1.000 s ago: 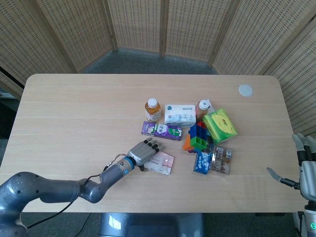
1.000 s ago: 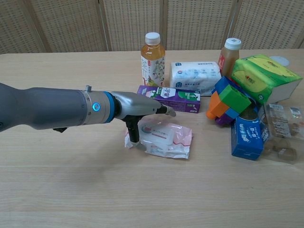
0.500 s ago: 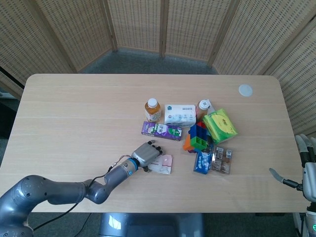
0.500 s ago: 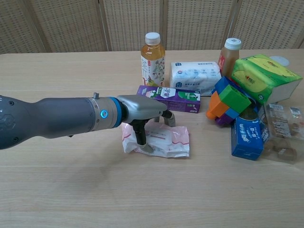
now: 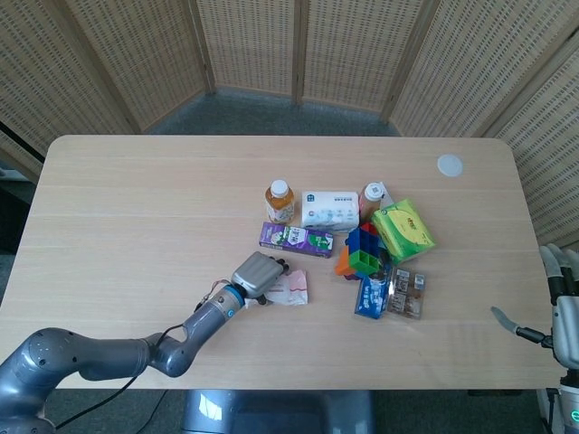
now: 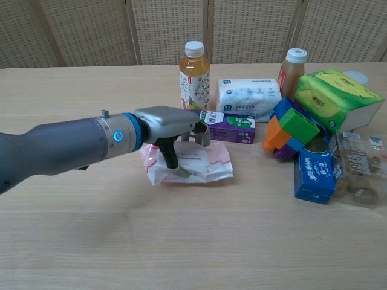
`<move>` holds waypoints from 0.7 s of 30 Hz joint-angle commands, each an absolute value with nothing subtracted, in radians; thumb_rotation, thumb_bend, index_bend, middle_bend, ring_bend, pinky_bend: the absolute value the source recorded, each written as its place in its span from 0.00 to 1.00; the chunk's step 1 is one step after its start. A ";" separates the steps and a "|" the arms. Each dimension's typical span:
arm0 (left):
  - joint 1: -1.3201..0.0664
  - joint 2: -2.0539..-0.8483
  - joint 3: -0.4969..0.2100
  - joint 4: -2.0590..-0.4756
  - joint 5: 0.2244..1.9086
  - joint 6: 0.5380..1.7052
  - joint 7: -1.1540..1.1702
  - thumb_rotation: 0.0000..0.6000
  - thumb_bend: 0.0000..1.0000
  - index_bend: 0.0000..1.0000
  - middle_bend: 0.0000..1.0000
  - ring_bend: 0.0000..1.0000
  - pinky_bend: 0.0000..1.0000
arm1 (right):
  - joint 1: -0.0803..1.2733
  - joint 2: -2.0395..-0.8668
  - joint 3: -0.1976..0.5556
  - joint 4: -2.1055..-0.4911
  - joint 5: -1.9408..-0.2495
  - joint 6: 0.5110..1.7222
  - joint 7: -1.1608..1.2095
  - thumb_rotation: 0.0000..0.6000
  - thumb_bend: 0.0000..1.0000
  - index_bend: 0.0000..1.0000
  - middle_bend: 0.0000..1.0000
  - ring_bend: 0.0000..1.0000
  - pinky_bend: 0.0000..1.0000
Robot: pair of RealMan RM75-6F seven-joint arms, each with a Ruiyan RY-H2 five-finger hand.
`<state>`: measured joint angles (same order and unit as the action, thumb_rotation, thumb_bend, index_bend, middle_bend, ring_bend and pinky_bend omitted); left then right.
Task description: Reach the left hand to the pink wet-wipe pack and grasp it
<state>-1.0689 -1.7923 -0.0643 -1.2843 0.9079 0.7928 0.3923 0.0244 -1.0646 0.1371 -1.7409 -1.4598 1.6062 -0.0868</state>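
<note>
The pink wet-wipe pack (image 6: 199,163) (image 5: 291,287) is held slightly tilted just above the table, in front of the purple carton. My left hand (image 6: 172,130) (image 5: 257,273) grips it from above, thumb on its near side and fingers curled over the top. Most of the pack's left part is hidden by the hand in the head view. My right hand (image 5: 559,303) hangs at the table's right edge with its fingers apart, holding nothing; the chest view does not show it.
A purple carton (image 6: 227,125) lies right behind the pack. Behind it stand a tea bottle (image 6: 193,74), a white tissue pack (image 6: 248,96) and a second bottle (image 6: 291,71). Coloured blocks (image 6: 292,128), a green box (image 6: 334,98), a blue packet (image 6: 313,173) and a clear snack box (image 6: 360,169) crowd the right.
My left hand closed over the pack, then drew it left and toward the purple carton, lifting it a little. The right hand stayed put.
</note>
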 commanded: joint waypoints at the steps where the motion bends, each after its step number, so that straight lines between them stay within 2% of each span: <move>1: -1.034 -1.711 -0.103 -1.376 0.941 0.843 0.353 1.00 0.32 0.72 0.72 0.88 0.78 | 0.029 -1.068 0.138 -1.738 -1.457 1.598 -0.087 0.52 0.03 0.00 0.00 0.00 0.00; 12: -0.932 -1.404 -0.212 -1.704 1.011 1.014 0.288 1.00 0.31 0.70 0.72 0.87 0.76 | 0.063 -1.092 0.139 -1.716 -1.459 1.547 -0.090 0.53 0.03 0.00 0.00 0.00 0.00; 21: -0.852 -1.269 -0.280 -1.837 1.069 1.137 0.224 1.00 0.31 0.69 0.71 0.86 0.75 | 0.085 -1.116 0.136 -1.707 -1.462 1.519 -0.092 0.53 0.03 0.00 0.00 0.00 0.00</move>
